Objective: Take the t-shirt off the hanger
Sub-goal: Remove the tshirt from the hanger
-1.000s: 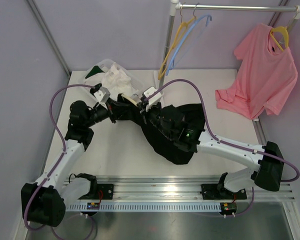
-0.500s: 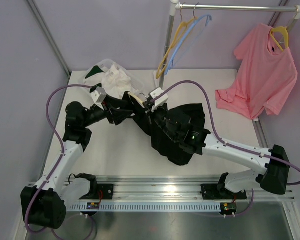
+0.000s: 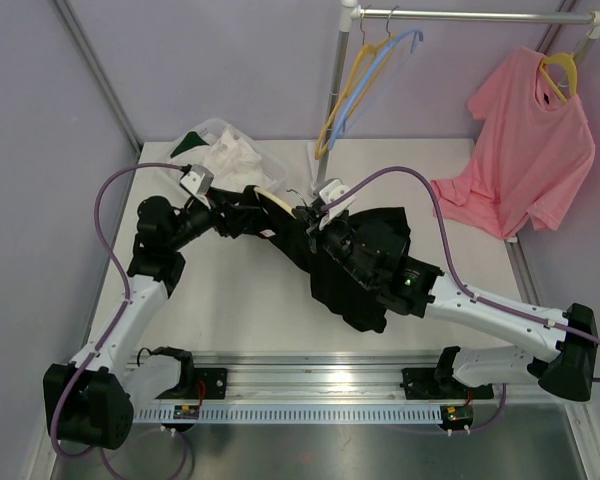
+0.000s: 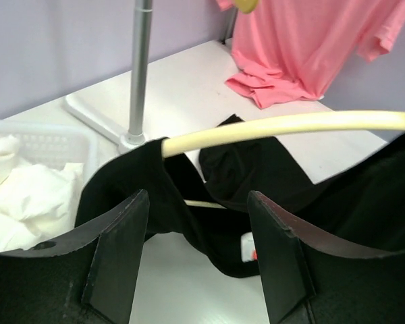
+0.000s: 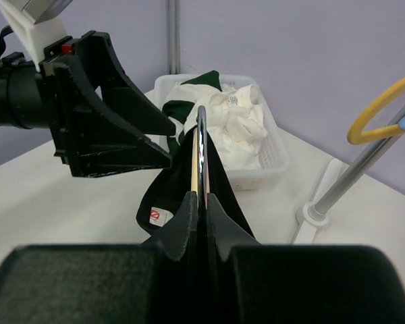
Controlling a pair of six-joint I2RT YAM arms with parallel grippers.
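robot lab cell, lilac walls, aluminium rail, clothes rack

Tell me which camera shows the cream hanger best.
The left wrist view: the hanger runs bare across the frame, one end inside the black shirt. The top view shows only a short cream curve; the right wrist view sees it edge-on, pinched in the right gripper.

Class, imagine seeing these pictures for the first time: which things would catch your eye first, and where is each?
The pink t-shirt hanging from the rail at the back right stands out most. Mid-table is a black t-shirt with a cream hanger threaded through it. The right fingers pinch that hanger, while the left fingers stand open facing it.
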